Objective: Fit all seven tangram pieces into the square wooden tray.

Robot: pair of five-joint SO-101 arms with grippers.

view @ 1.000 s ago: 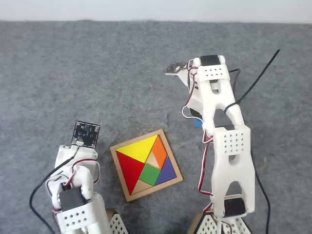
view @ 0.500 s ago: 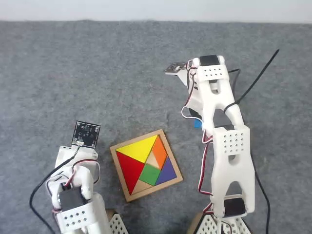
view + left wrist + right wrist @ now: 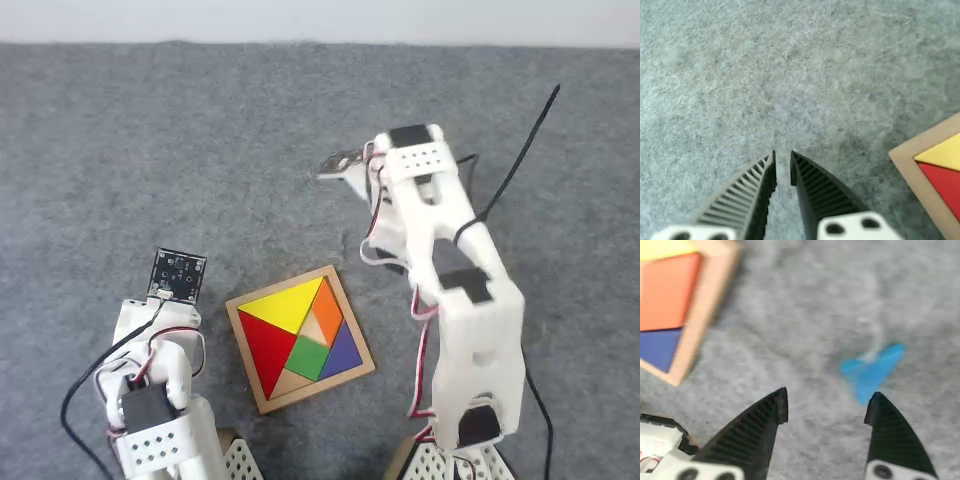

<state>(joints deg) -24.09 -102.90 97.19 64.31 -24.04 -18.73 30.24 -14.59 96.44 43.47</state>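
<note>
Tray (image 3: 317, 388) sits on grey carpet (image 3: 150, 150) (blue piece (image 3: 870, 371) lies apart, near right claw (image 3: 829, 394)).

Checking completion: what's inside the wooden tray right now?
Inside the tray: yellow, red, orange, green and purple pieces. Two tan patches could be bare floor or wood-coloured pieces; cannot tell. A blue piece lies outside on the carpet.

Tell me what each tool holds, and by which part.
Nothing is held. The left tool is shut over the carpet; the right tool is open, the blue piece lying loose ahead of it.
</note>
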